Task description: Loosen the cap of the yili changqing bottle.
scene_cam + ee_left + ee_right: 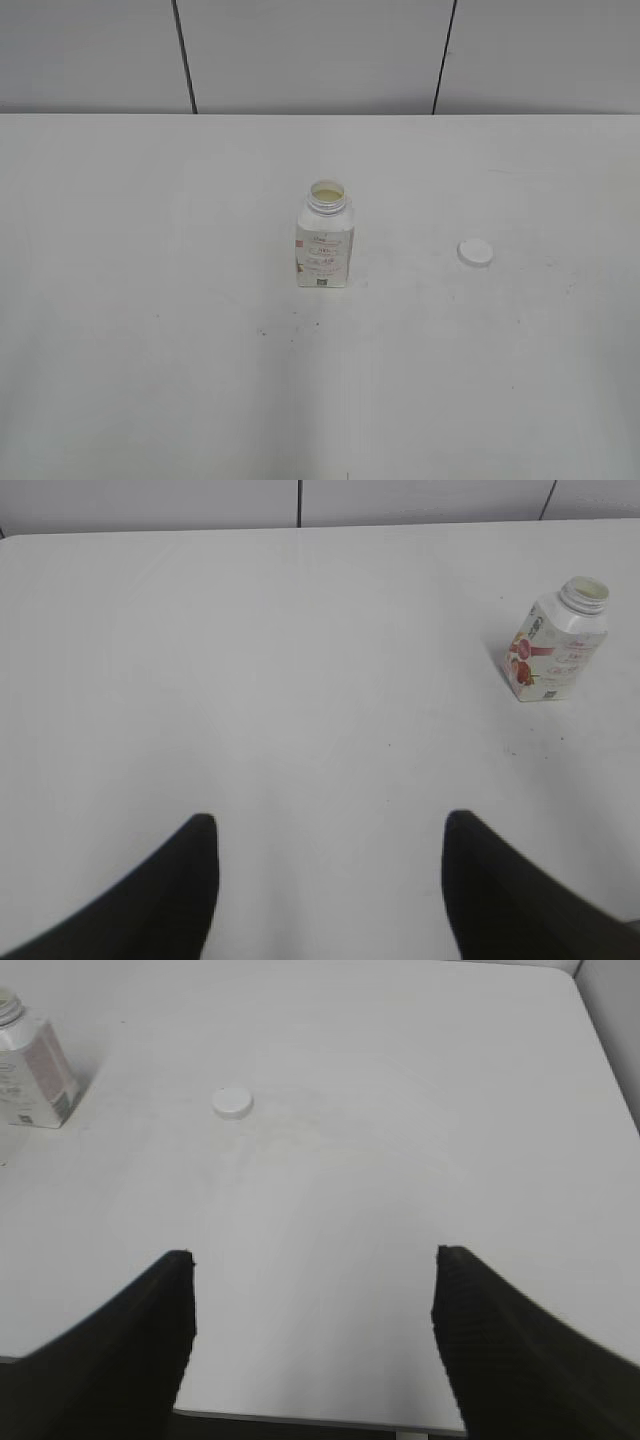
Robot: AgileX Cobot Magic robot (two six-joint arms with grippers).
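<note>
The yili changqing bottle (324, 246) stands upright near the middle of the white table, its neck open and uncapped. It also shows in the left wrist view (556, 642) at the far right and in the right wrist view (30, 1065) at the far left. The cap (475, 252) lies flat on the table to the bottle's right, apart from it; it also shows in the right wrist view (232, 1103). My left gripper (328, 825) is open and empty, well short of the bottle. My right gripper (312, 1255) is open and empty above the table's near edge. Neither gripper shows in the exterior view.
The white table (150, 300) meets a grey panelled wall (300, 50) at the back. Its right edge (600, 1050) and near edge (300, 1418) show in the right wrist view.
</note>
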